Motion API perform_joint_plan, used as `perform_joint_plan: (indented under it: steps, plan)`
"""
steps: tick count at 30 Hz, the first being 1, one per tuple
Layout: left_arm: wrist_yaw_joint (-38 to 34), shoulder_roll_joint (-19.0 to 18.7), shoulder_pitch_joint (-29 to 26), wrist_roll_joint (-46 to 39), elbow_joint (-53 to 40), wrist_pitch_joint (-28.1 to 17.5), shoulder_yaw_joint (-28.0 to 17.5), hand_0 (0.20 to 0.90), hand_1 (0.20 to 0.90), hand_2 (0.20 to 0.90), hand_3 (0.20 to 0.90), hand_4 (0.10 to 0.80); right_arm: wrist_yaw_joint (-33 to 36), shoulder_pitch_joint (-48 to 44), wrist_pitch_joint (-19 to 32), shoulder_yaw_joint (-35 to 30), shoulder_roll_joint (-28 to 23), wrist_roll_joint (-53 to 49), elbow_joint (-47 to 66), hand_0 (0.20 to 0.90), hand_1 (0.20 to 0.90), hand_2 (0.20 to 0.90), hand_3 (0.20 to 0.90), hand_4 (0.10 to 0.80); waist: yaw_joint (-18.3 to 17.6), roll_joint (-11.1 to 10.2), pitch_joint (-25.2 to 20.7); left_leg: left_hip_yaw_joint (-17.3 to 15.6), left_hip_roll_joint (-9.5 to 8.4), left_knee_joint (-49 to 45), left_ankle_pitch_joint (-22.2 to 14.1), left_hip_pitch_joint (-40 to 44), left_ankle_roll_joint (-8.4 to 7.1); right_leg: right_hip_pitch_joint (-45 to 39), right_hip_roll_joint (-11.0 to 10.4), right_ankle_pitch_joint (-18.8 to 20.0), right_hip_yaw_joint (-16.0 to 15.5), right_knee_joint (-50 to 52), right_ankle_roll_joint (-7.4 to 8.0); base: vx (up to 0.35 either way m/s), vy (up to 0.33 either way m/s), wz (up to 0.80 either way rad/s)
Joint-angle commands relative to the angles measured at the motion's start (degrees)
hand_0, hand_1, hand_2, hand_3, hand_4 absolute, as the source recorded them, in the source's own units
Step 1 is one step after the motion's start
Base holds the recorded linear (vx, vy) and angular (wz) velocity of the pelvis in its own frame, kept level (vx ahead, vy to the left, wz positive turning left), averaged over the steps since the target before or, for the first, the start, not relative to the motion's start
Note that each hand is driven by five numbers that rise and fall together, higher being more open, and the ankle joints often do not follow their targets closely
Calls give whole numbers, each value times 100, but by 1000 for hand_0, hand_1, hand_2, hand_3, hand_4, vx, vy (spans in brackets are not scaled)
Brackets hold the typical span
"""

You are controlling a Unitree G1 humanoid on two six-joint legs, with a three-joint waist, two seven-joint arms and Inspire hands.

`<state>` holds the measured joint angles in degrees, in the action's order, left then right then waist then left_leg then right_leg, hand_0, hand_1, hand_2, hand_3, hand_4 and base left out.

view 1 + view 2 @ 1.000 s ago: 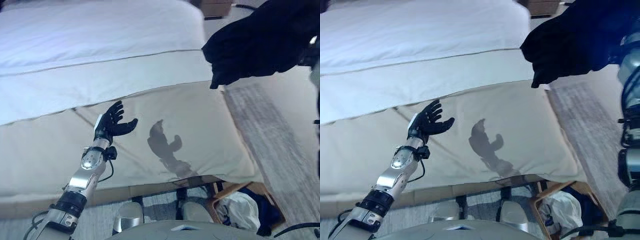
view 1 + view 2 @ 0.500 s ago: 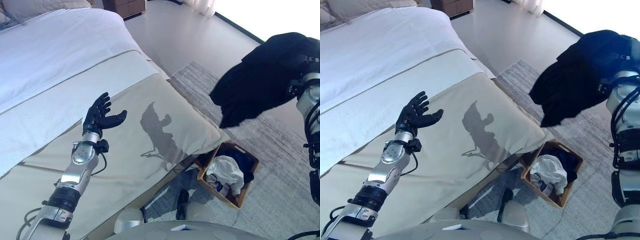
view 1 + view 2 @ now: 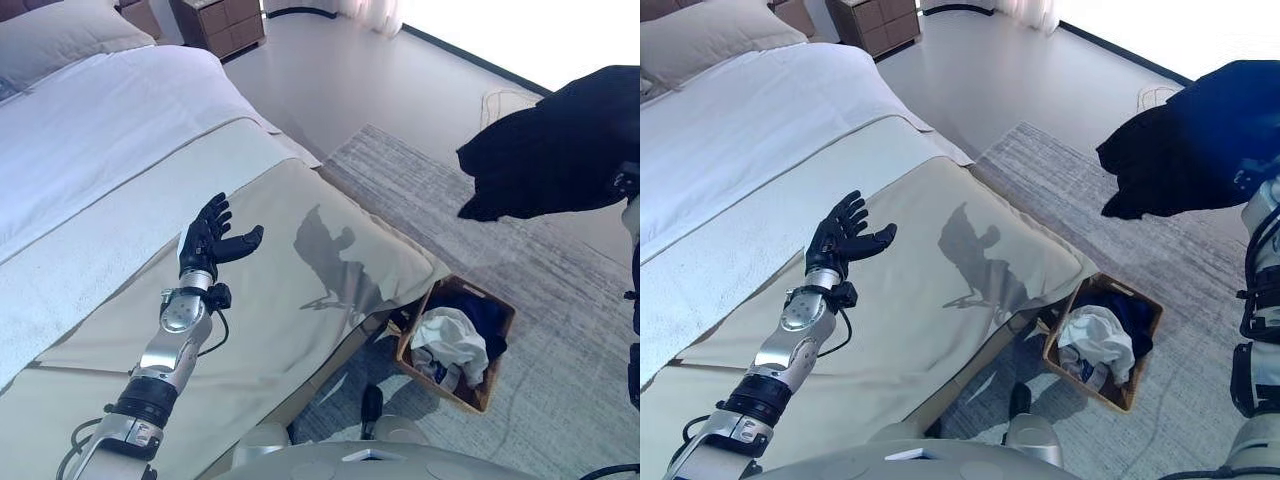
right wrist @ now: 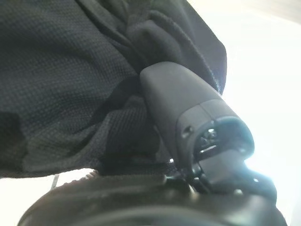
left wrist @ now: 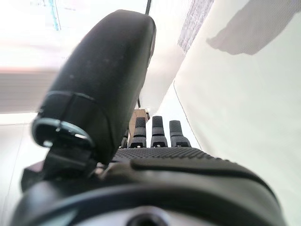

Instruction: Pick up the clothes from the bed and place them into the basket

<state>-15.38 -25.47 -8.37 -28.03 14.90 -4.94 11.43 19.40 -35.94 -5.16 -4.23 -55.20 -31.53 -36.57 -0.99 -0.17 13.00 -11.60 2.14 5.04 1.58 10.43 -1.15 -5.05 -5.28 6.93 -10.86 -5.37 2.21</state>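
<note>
My right hand [image 4: 188, 113] is shut on a black garment [image 3: 555, 150] and holds it high at the right, over the rug and up and to the right of the basket. Its thumb presses into the cloth [image 4: 70, 70]; the fingers are buried in the folds. The wooden basket [image 3: 480, 297] stands on the floor by the bed's corner, with white cloth [image 3: 450, 335] and dark blue cloth in it. My left hand [image 3: 210, 240] is open and empty, raised over the beige bed cover [image 3: 330, 270].
The bed's white sheet [image 3: 100, 130] and a pillow [image 3: 60, 30] lie to the left. A wooden nightstand [image 3: 215, 22] stands at the back. A grey rug [image 3: 560, 290] covers the floor around the basket.
The camera has swung round, so the bed's corner and the whole basket have come into view. The right hand still holds the black garment up. The left hand stays open.
</note>
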Motion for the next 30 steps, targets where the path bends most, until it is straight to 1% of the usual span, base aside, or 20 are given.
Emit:
perform_joint_plan:
  steps: [1,4,8,15,19,22,30]
  plan:
    - [44,-261,-227,283,-149,-379,108,900,900,900,900,800,-80,-54,515,-93,-287,193,341,300,300,300,200,100,-52,-125,-952,81,109,-240,-512,-248,-116,-97,19,-572,46,113,256,2,-54,-16]
    - [103,-261,-282,316,-132,-302,94,900,900,900,900,800,-246,138,309,-118,-143,252,221,300,300,300,200,100,-109,-97,-940,18,130,-185,-493,-201,-126,-90,43,-559,67,102,263,2,-65,-13]
    - [187,-278,-339,340,-144,-192,140,900,900,900,900,800,-288,289,139,-79,58,309,98,300,300,300,200,100,-163,-52,-885,-36,164,-169,-462,-208,-140,-30,75,-538,91,115,258,-13,-82,-15]
    - [334,-245,-311,381,-114,-83,266,900,900,900,900,800,-338,281,35,67,293,429,-260,300,300,300,200,100,-215,66,-760,-86,216,-137,-386,-264,-200,63,121,-514,96,106,225,-5,-68,-4]
    - [473,-237,-169,354,-147,-66,287,900,900,900,900,800,-291,484,18,78,460,535,-319,300,300,300,200,100,-245,168,-636,-155,238,-179,-356,-317,-251,110,87,-500,68,101,212,12,-60,-5]
    - [560,-202,-106,318,-149,-90,284,900,900,900,900,800,-320,606,-29,84,542,631,-285,300,300,300,200,100,-275,289,-549,-195,240,-226,-346,-371,-276,166,59,-501,52,113,204,2,-24,-4]
    - [639,-124,-156,277,-230,-87,390,900,900,900,900,800,-339,652,-84,117,530,828,-307,300,300,300,200,100,-392,612,-302,-253,217,-312,-321,-543,-325,340,-17,-529,75,171,203,-36,2,0]
